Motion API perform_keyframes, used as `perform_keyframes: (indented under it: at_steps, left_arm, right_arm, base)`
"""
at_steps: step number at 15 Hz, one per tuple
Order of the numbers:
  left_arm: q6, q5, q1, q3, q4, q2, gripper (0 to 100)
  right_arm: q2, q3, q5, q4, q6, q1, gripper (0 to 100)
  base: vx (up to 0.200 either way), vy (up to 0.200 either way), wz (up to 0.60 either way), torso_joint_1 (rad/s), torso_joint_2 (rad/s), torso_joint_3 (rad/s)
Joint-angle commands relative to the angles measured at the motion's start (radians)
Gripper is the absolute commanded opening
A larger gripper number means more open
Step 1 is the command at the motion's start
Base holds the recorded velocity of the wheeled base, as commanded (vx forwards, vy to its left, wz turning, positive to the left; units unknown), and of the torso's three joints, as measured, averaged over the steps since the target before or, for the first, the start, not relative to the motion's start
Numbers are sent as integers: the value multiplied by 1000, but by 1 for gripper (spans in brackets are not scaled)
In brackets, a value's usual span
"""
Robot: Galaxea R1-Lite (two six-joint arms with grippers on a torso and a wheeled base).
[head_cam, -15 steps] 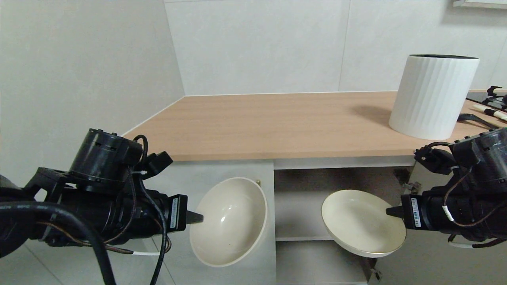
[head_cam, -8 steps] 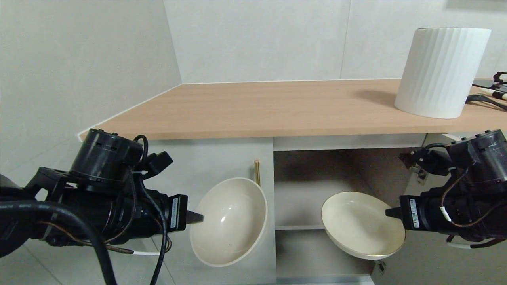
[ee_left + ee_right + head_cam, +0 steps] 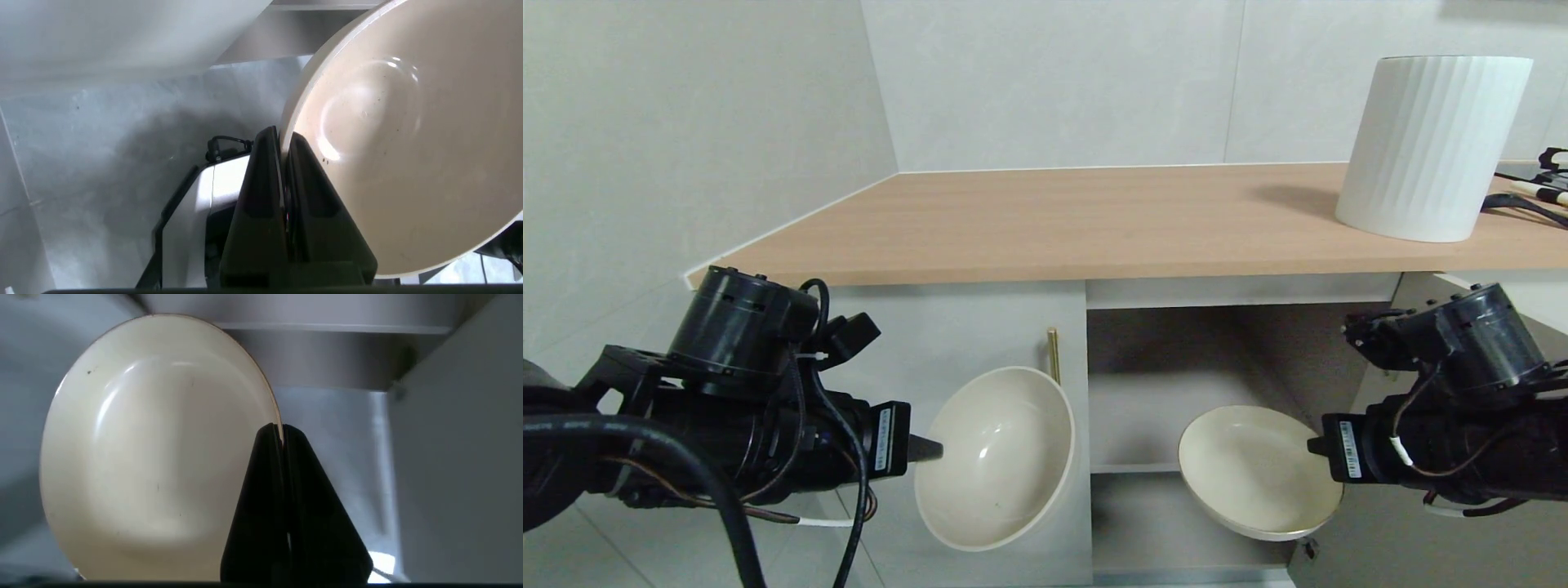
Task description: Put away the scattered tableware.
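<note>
Crockery hangs at either side, low in front of the worktop (image 3: 1054, 220). The left gripper (image 3: 927, 448) is pinched tight on the rim of a deep cream bowl (image 3: 1001, 457). The bowl hangs tipped on edge in front of the closed door (image 3: 980, 327), just below its brass handle (image 3: 1053, 353). The right gripper (image 3: 1316, 445) is nipped the same way on the rim of a shallow plate (image 3: 1254, 469). The plate is held tilted at the mouth of the open cupboard (image 3: 1160, 367), about level with the shelf (image 3: 1127, 469) inside.

From where I stand, the plate looks like the piece to go in first, since it faces the opening. I'd want it levelled before it goes deeper, so its low edge doesn't catch the front lip of the shelf. Then it should slide far enough back that its whole foot sits on the board before the jaws part. An edge grip like that lets a plate swing, so slow and steady suits it.

The bowl has a shut door ahead of it and needs carrying right, across to the opening. It should wait well to the left until the plate arm is out, or rim will knock rim.

Up on the worktop at the far right, a white ribbed tub (image 3: 1429, 147) and some dark utensils (image 3: 1527, 200) sit well clear of all this.
</note>
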Motion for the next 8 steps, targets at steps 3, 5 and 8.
perform_keyframes:
  at_steps: [3,5,8]
  left_arm:
    - [-1,1,0,-1,0,3,0]
    - [1,1,0,1,0,3,0]
    - [4,1,0,1,0,6,0]
  right_arm:
    - [106,28,38,-146,9,7,0]
    - [201,26,59,-201,14,-21,0]
    - [410,23,47,-365,58,-39,0]
  base:
    - [0,0,0,0,0,0]
    - [0,0,0,0,0,0]
    - [0,0,0,0,0,0]
